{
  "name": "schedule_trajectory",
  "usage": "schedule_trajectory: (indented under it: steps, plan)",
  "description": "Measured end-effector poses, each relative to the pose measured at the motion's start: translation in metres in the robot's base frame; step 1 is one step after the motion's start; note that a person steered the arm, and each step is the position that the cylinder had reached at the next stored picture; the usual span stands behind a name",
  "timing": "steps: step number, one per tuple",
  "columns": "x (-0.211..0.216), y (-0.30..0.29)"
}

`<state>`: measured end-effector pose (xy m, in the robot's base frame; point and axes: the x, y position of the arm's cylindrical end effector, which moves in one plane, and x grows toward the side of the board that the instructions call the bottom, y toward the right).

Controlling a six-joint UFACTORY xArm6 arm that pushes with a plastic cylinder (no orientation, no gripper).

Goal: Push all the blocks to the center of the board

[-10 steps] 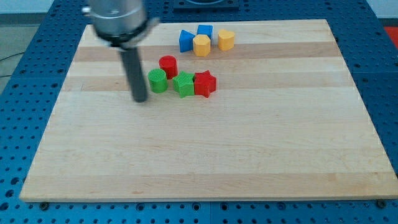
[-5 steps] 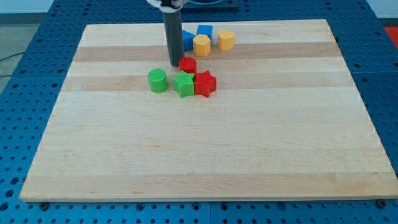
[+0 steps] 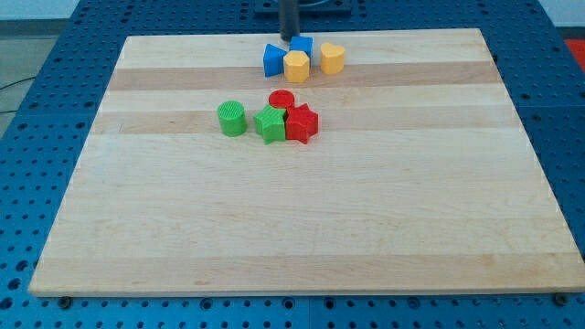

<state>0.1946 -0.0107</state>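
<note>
Camera view: the arm carries no claw, only a rod. Its tip (image 3: 290, 37) sits at the board's (image 3: 411, 228) far edge, just behind the blue cube (image 3: 303, 46). Beside that are a blue triangular block (image 3: 272, 60), a yellow hexagonal block (image 3: 296, 66) and another yellow block (image 3: 333, 58). Nearer, left of centre, a red cylinder (image 3: 281, 99), green star (image 3: 271, 123) and red star (image 3: 302, 122) touch; a green cylinder (image 3: 232, 119) stands just left.

No readable text or labels anywhere

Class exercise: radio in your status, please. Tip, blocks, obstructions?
My tip at view's top, just behind blue cube. Eight coloured blocks sit above the wooden board centre. Nothing obstructing.
</note>
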Motion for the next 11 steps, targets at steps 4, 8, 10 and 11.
schedule_trajectory:
  steps: [4, 8, 10, 11]
  plan:
    - [0.090, -0.037]
    - [0.029, 0.004]
    - [0.067, 0.093]
    - [0.055, 0.031]
